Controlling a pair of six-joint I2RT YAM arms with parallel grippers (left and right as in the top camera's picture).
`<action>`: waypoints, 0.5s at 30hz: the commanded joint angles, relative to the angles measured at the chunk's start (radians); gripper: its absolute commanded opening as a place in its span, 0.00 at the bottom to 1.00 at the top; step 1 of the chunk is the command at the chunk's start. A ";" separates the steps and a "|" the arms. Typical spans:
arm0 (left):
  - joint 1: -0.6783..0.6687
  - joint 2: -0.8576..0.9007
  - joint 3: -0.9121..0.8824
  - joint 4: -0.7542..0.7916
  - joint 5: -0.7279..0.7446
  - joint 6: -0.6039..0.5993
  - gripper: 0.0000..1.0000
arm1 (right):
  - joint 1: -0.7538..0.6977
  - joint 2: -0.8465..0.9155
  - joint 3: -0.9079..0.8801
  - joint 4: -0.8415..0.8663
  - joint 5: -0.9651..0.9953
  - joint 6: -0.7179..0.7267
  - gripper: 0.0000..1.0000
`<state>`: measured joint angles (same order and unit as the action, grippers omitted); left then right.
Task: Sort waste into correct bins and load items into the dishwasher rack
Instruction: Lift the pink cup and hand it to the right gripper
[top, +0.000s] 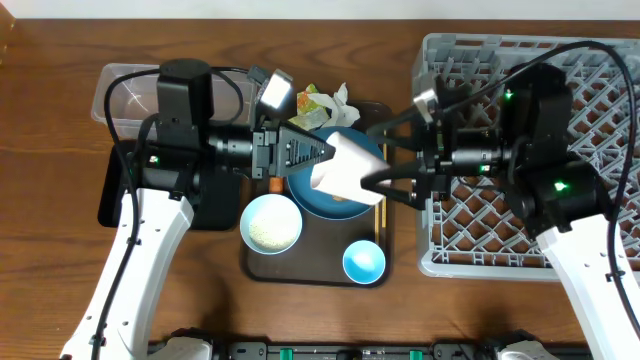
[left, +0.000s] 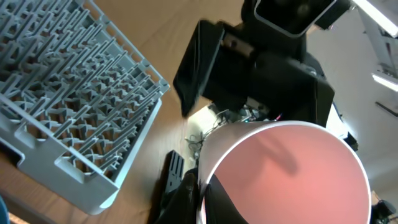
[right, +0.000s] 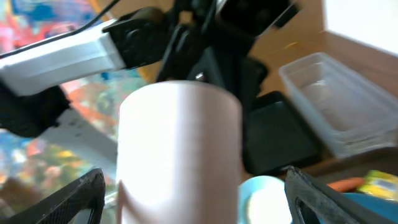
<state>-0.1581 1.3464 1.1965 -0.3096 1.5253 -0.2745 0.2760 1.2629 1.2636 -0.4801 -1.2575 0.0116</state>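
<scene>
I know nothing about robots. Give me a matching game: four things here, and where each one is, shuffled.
Things:
1. pink cup
2. blue cup
3. bowl
4. tub

Places:
A. far left corner of the table
B. near right corner of the tray
C. in the air, held by the left gripper
D. on the tray, with rice inside

Pairs: 1-C, 2-B, 3-D, 4-A
</scene>
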 joint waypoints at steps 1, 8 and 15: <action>0.003 0.000 0.014 0.039 0.045 -0.053 0.06 | 0.000 -0.006 0.018 -0.002 -0.060 -0.021 0.85; 0.025 0.000 0.014 0.143 0.007 -0.151 0.07 | -0.003 -0.006 0.018 -0.010 -0.074 -0.020 0.81; 0.025 0.000 0.014 0.159 -0.023 -0.152 0.06 | 0.015 -0.006 0.018 -0.008 -0.070 -0.021 0.66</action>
<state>-0.1383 1.3464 1.1965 -0.1558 1.5261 -0.4084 0.2764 1.2629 1.2636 -0.4877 -1.3071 0.0044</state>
